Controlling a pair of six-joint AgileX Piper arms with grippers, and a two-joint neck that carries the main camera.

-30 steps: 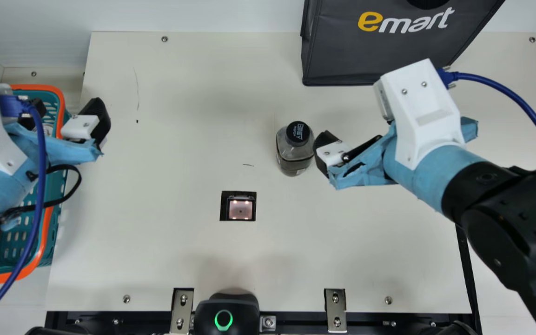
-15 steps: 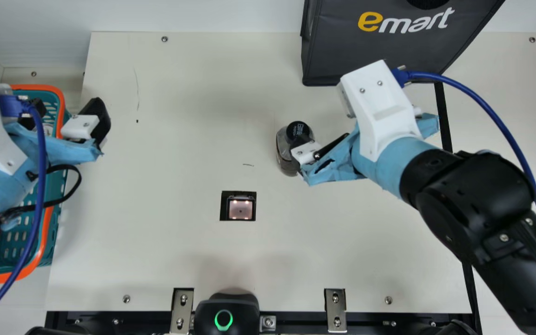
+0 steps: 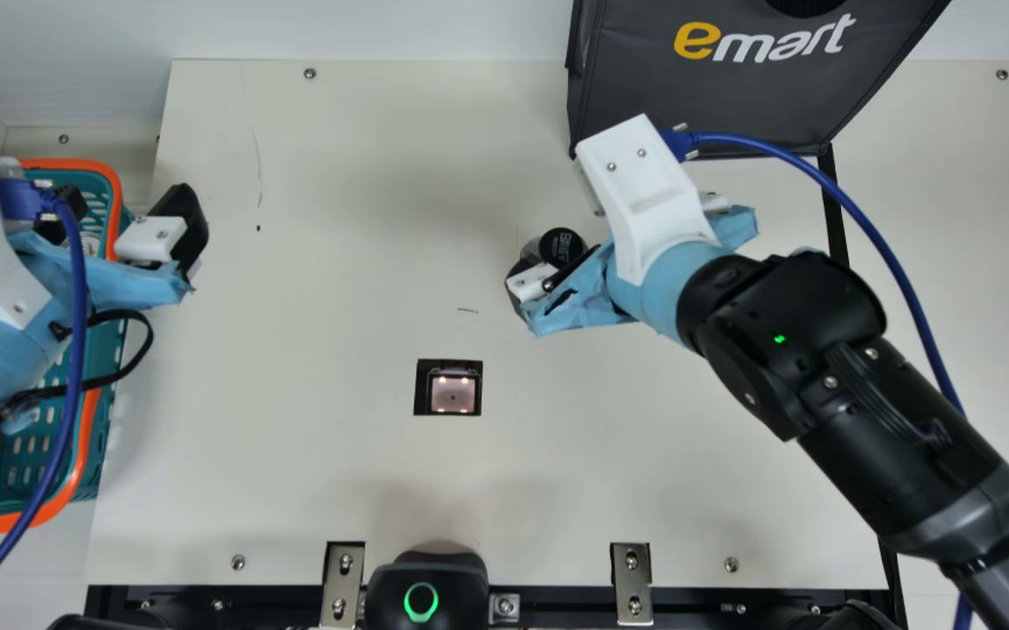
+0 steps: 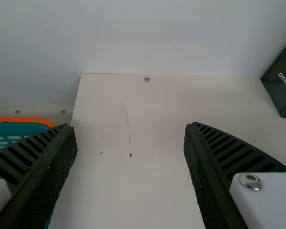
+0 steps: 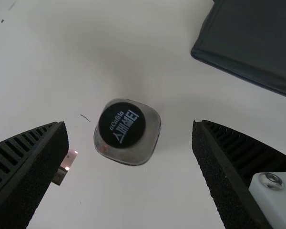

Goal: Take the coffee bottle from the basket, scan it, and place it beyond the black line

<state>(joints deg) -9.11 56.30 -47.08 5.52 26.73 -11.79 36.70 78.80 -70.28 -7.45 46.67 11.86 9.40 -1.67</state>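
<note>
Closing the right gripper (image 5: 129, 124) may twist the bottle (image 5: 128, 133), its squared sides being skewed to the open fingers (image 5: 40, 179) (it stands upright below them, on the table (image 3: 338, 306)). The left gripper (image 4: 129, 125), also open, hangs near the basket (image 3: 87, 420).

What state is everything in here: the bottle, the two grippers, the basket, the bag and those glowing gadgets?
Coffee bottle: upright, capped
Right gripper: open, above the bottle without gripping it
Left gripper: open, holding nothing
Basket: upright, with something dark inside
Scanner window: lit
Black device: on, its ring glowing green
Dark bag: standing upright
</note>
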